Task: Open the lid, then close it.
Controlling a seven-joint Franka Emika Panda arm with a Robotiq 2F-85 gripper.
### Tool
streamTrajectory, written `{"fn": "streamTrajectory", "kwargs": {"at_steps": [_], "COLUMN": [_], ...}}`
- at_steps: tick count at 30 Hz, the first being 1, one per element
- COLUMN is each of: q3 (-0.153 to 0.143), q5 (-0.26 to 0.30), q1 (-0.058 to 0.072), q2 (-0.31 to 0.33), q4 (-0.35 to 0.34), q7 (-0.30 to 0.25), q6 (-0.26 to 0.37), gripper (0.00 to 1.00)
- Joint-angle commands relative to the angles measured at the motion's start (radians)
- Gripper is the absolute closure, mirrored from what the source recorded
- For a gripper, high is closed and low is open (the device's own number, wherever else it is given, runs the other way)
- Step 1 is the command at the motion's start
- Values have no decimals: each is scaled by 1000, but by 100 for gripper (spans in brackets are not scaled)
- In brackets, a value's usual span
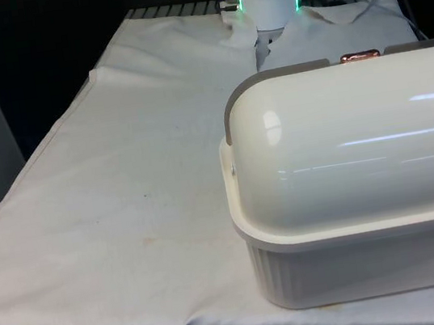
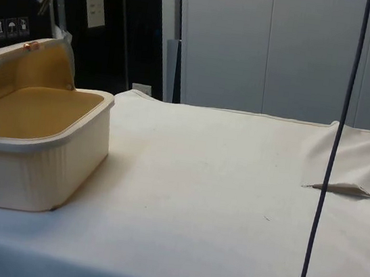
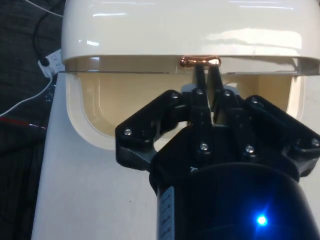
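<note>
A cream bread box [image 1: 363,263] stands at the front view's right, near the table's front edge. Its domed lid [image 1: 360,133] is rolled back, and the side view shows the tan inside [image 2: 39,109] open above the ribbed base [image 2: 38,167]. A small copper handle [image 1: 359,55] [image 2: 28,45] [image 3: 200,61] sits on the lid's raised edge. My gripper [image 2: 44,7] hangs just above that handle, clear of it in the side view. In the wrist view the gripper [image 3: 207,70] points at the handle with its two slim fingers [image 3: 200,95] together and nothing between them.
White cloth [image 2: 220,184] covers the table, with a raised fold [image 2: 348,191] at the side view's right. A black cable [image 2: 331,165] hangs down in front of that fold. The table's edge runs along the front view's left [image 1: 43,147]. Loose cables [image 3: 30,100] lie beyond the table.
</note>
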Motion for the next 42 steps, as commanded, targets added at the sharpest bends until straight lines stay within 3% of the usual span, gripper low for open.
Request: {"fn": "streamTrajectory", "kwargs": {"at_steps": [1,3,4,11,13,14,18,34,42], "q3": [4,3,2,0,1,1,1,-5,-3], "q5": [6,4,3,0,1,1,-1,-4,-2], "q1": [-2,-1,-1,0,0,0,1,2,2], "q2": [-1,-1,-1,0,-1,0,16,119,125], "q4": [0,0,-1,0,-1,0,23,160,168], "q7": [-5,-4,-3,0,-1,-1,0,2,1], "q6": [1,2,3,2,4,5,8,1,1], "gripper": [86,77,67,33,29,18,1,0,0]}}
